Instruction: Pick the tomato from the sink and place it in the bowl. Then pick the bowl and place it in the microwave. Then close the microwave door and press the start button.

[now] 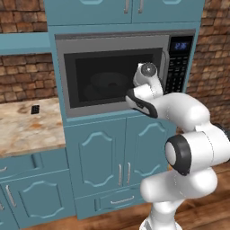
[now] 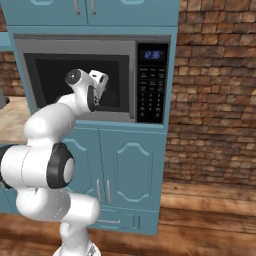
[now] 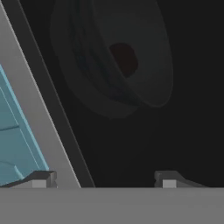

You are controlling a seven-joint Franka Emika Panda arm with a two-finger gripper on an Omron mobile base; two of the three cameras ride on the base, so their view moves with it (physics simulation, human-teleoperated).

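Note:
The microwave (image 1: 121, 72) (image 2: 85, 80) sits in teal cabinetry, and its door (image 1: 112, 78) (image 3: 39, 118) is closed. Through the dark glass I faintly see the bowl (image 3: 109, 57) (image 1: 105, 83) inside, with the tomato (image 3: 124, 59) as a dim red ball in it. My gripper (image 3: 105, 178) is open, its fingertips wide apart and close in front of the door's window with nothing between them. The hand (image 1: 146, 74) (image 2: 95, 85) is at the right part of the window, left of the black control panel (image 1: 179, 63) (image 2: 151, 85). The sink is out of view.
A marble counter (image 1: 27, 126) runs off to the left of the microwave, with a small dark item (image 1: 35, 109) on it. Teal cabinet doors (image 1: 121, 152) (image 2: 125, 170) stand below. A brick wall (image 2: 215, 100) rises to the right above a wooden floor (image 2: 210, 220).

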